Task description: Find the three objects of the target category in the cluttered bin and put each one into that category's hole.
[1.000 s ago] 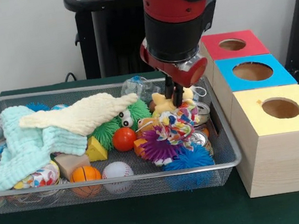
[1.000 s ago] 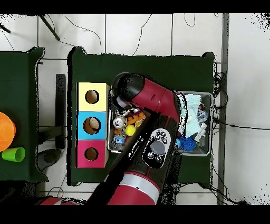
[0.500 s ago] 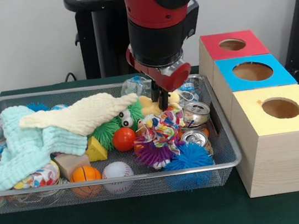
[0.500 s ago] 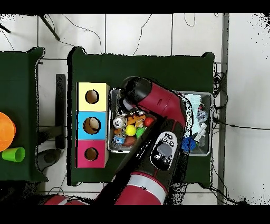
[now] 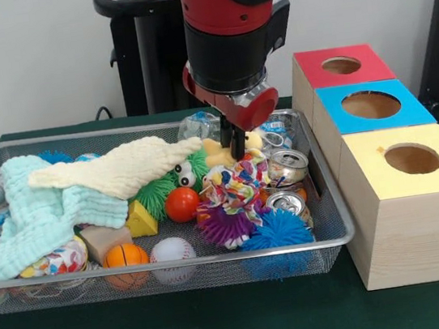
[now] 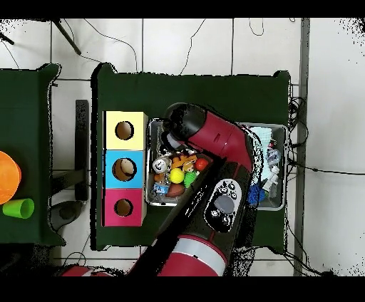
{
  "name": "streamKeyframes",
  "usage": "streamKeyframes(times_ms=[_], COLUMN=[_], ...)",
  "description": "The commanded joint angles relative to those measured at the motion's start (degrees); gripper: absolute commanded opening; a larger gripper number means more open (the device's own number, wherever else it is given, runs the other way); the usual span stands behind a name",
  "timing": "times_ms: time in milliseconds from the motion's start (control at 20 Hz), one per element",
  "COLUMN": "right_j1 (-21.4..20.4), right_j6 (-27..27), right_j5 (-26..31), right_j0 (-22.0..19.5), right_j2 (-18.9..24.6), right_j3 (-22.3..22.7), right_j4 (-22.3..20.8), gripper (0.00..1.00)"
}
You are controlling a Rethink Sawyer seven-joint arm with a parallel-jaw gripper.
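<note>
My gripper (image 5: 233, 148) has narrow jaws, pressed down on the yellow plush toy (image 5: 218, 155) at the back of the wire bin (image 5: 328, 235); I cannot tell if they really hold it. Beside this toy lies a colourful rope knot (image 5: 239, 186). I fear the soft toy slips free before the red box hole (image 5: 341, 65), behind the bin's right end.

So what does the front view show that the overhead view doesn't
Only the front view shows the gripper down over a yellow plush toy, the baseball and the mini basketball. Only the overhead view shows an orange bowl and a green cup on a side table. Both show the wire-mesh bin and the red, blue and yellow boxes.
</note>
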Motion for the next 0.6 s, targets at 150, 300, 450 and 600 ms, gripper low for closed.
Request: streamKeyframes(times_ms=[150,300,450,600], right_j1=[0.43,0.4,-0.21,-0.73], right_j6=[7.45,7.07,6.4,6.44], right_j5=[-6.21,-5.76,-6.03,-5.8], right_j0=[-1.33,-1.79,-2.24,-2.21], right_j2=[5.97,6.09,6.5,6.69], right_j3=[4.01,3.47,4.18,4.55], right_j4=[-0.36,-0.47,-0.36,-0.22], gripper=[0.0,0.0,0.0,0.0])
